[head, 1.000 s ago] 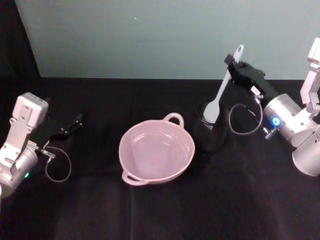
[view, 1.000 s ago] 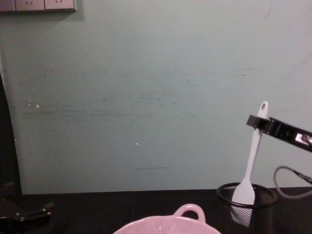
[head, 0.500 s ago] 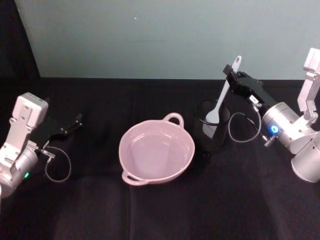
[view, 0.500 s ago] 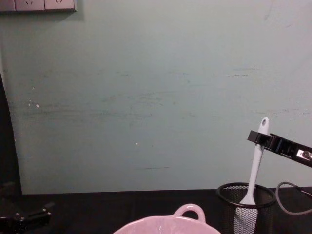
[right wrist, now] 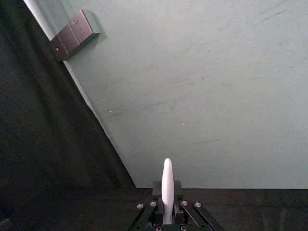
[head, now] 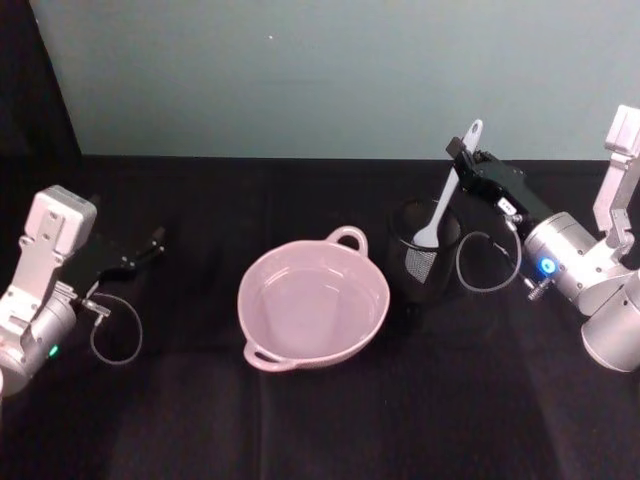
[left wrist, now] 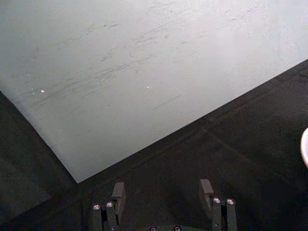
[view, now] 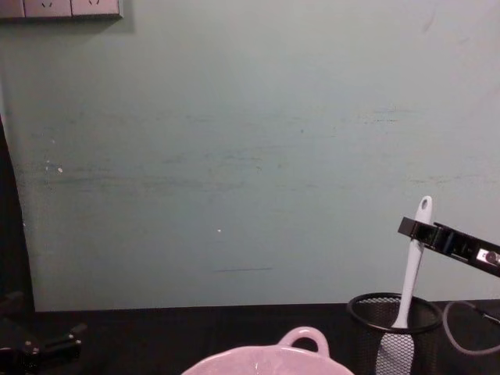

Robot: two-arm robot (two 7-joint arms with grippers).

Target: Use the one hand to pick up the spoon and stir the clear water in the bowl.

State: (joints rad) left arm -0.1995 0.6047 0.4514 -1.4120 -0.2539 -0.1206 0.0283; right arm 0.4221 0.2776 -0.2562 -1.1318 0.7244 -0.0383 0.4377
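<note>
Now right gripper (head: 463,152) clamps spoon (head: 440,198) handle, head w/in mesh cup (head: 424,252) right of bowl (head: 313,304); snagging rim could tip cup. Left gripper (left wrist: 162,192) open, idle.

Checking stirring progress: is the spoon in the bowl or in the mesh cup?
In the mesh cup: the spoon head sits inside it, handle gripped by the right end effector.
</note>
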